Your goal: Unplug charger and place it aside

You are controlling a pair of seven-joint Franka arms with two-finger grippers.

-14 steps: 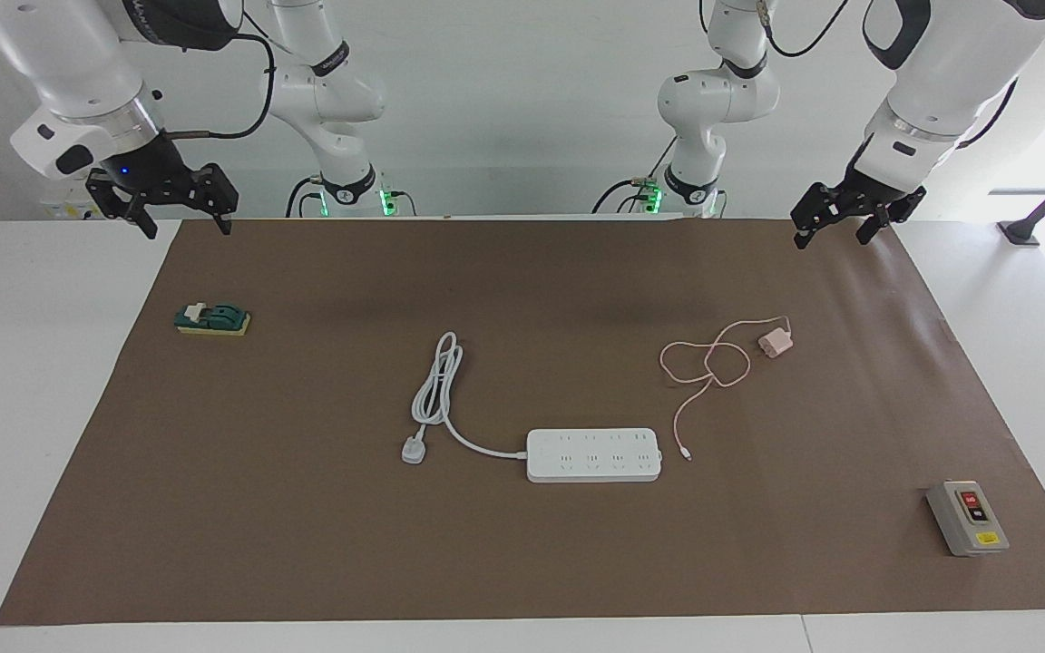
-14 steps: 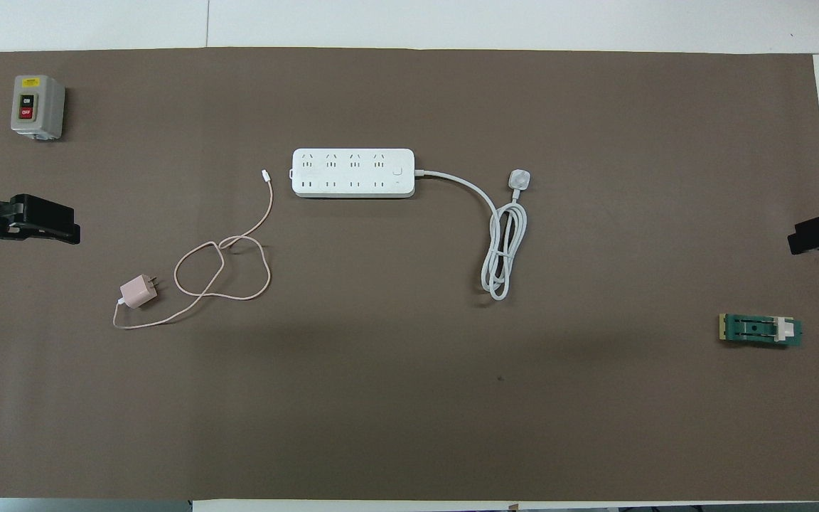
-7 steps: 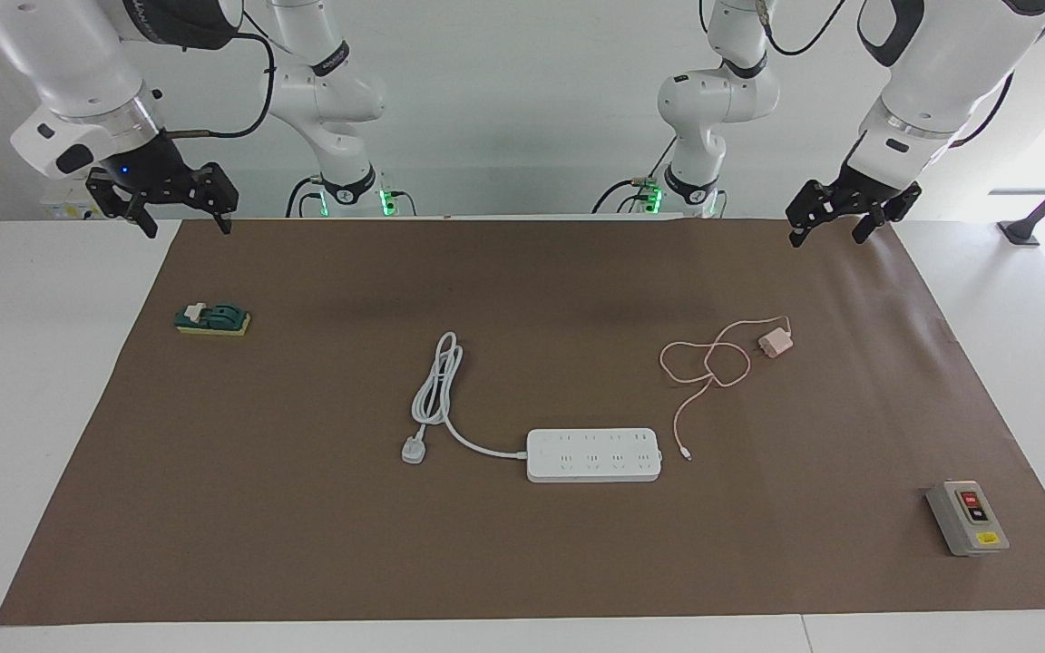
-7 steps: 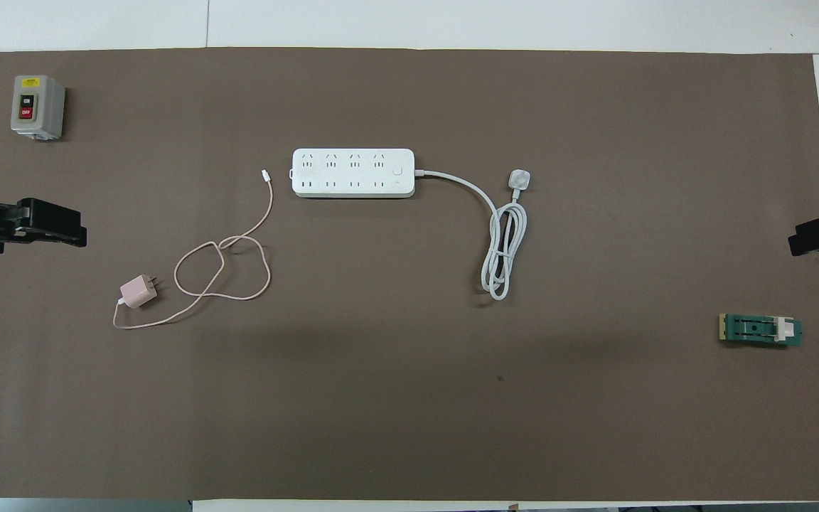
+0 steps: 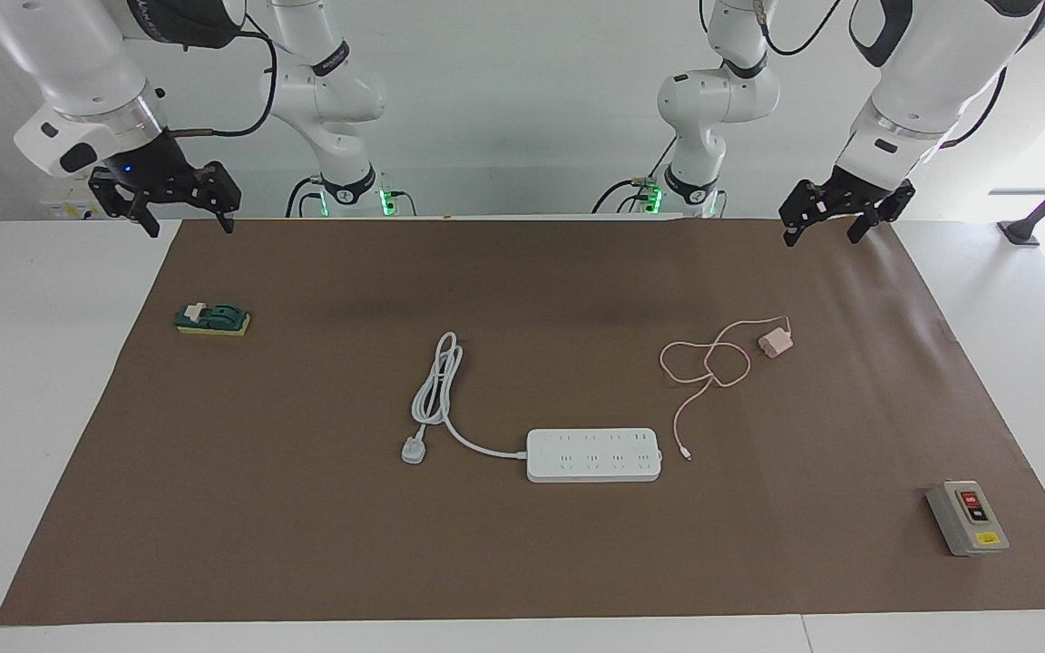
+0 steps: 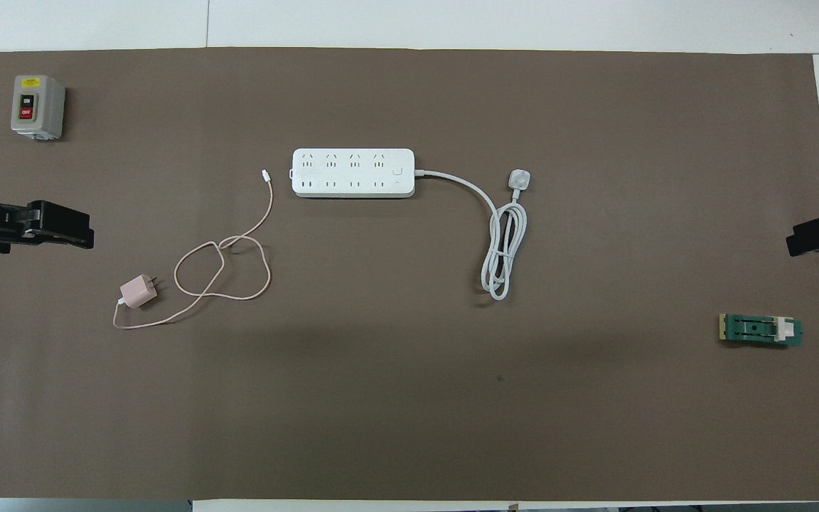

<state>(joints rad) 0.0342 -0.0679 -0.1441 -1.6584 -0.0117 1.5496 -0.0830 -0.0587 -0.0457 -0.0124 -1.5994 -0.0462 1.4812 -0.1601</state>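
Observation:
The charger (image 5: 774, 344) is a small pale pink cube lying on the brown mat, with its thin pink cable (image 5: 706, 365) looped beside it. It is not plugged into anything. It lies apart from the white power strip (image 5: 593, 454), nearer to the robots and toward the left arm's end. The overhead view also shows the charger (image 6: 138, 291) and the strip (image 6: 352, 173). My left gripper (image 5: 820, 231) is open and empty, raised over the mat's edge at the left arm's end (image 6: 75, 231). My right gripper (image 5: 187, 222) is open and empty, raised over the mat's edge at the right arm's end (image 6: 800, 242).
The strip's thick white cord and plug (image 5: 413, 450) lie coiled toward the right arm's end. A grey switch box (image 5: 967, 517) stands far from the robots at the left arm's end. A green block (image 5: 212, 318) lies near the right gripper.
My left gripper has shifted slightly toward the table's middle. The right gripper has barely moved. The charger and the strip lie as before.

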